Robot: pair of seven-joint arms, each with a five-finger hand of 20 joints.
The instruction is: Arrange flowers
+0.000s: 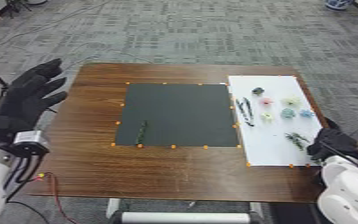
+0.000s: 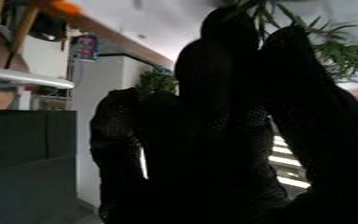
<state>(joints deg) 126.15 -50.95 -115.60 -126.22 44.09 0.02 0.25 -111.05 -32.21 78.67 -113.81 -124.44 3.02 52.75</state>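
In the head view, a brown wooden table (image 1: pixel 180 177) stands on patterned grey carpet (image 1: pixel 184 30), with a red cable (image 1: pixel 55 192) running over its near left edge and a white horizontal bar (image 1: pixel 186 218) just beyond its near side. A blue-and-white vessel (image 1: pixel 338 4) (cut off by the frame, so its full shape is hard to tell) sits on the carpet at the far right. The right wrist view takes in a pale cabinet (image 2: pixel 100 115) beside a dark panel (image 2: pixel 24 140).
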